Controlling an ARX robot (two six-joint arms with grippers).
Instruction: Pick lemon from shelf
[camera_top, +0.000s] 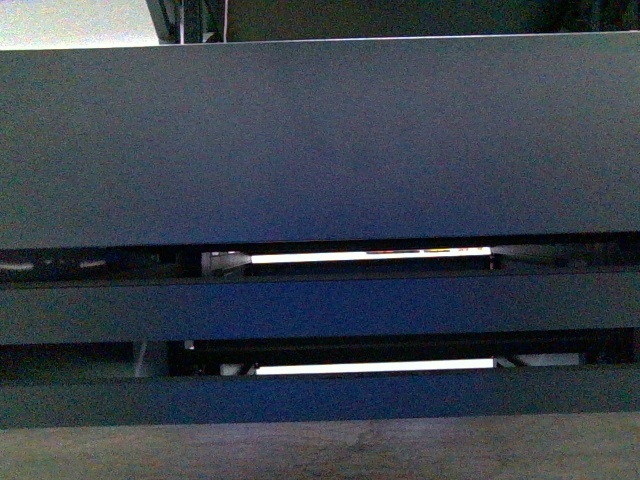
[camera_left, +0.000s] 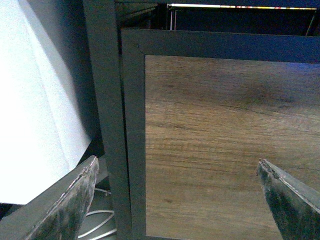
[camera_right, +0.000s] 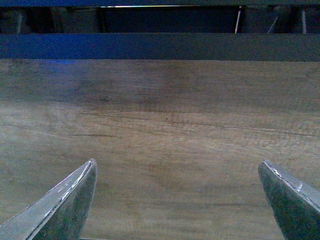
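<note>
I found left claw (camera_left: 177, 161), right claw (camera_right: 177, 162) spread, empty, facing shelf (camera_top: 320, 140). Lemon unseen; judged firm, slick, so grip midsection.

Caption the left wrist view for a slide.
Open left gripper faces the shelf, its wood-grain front panel and frame post; no lemon in sight.

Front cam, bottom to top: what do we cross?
wood-grain panel → lower dark tier → lower light strip → middle dark tier → upper light strip → wide top tier. Lemon not in view.
</note>
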